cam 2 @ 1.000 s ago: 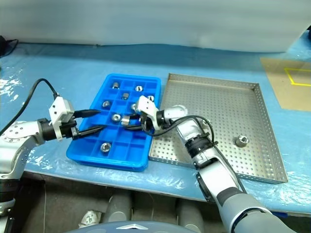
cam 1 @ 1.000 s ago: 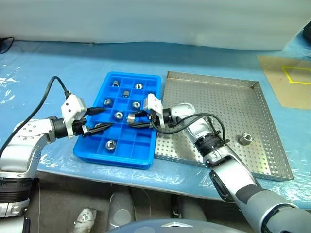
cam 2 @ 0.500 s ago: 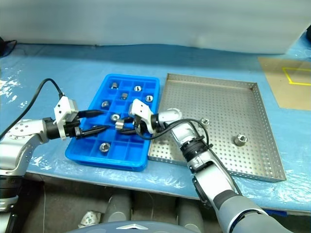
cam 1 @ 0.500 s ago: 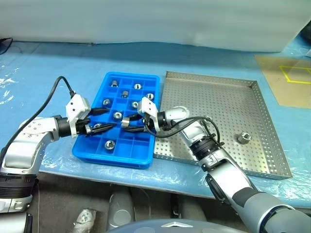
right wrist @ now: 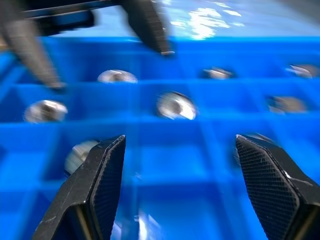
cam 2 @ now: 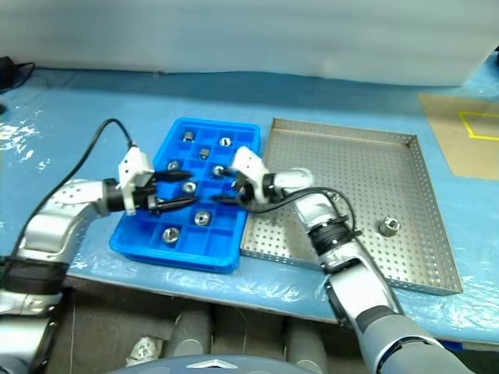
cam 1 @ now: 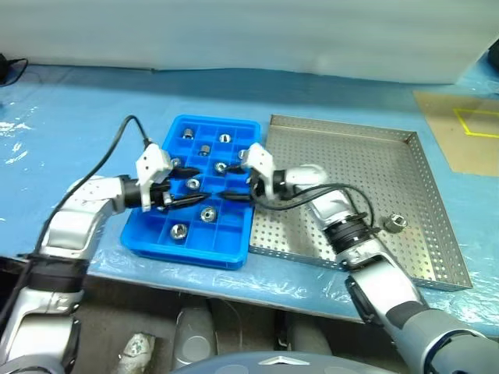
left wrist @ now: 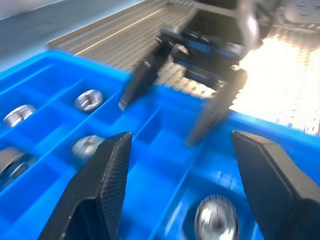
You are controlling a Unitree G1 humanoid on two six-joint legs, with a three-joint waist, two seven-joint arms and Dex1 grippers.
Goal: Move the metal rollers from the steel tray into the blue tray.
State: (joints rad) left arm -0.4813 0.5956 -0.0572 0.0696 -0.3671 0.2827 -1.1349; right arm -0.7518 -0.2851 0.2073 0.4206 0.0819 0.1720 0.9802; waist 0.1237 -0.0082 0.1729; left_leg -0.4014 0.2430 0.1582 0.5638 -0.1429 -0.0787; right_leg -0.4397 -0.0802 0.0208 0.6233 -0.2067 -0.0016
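Observation:
The blue tray (cam 1: 185, 252) lies left of the steel tray (cam 1: 366, 175) and holds several metal rollers, one (cam 1: 207, 213) in a middle compartment of its front half. A single roller (cam 1: 395, 223) rests on the steel tray's floor near its right rim. My right gripper (cam 1: 226, 181) hovers open over the blue tray's right half, pointing left, with nothing between its fingers. Facing it from the left, my left gripper (cam 1: 196, 185) is open and empty above the tray's middle. In the left wrist view the right gripper's fingers (left wrist: 142, 80) show just beyond my own.
Both trays sit on a table covered with blue plastic sheeting (cam 1: 70, 117). A brown board (cam 1: 468, 132) with yellow tape lies at the far right. A black cable (cam 1: 117, 144) loops up from the left wrist.
The right gripper has opened and let go of the roller it held, which now lies in a compartment of the blue tray. Both grippers have drawn closer together over that tray.

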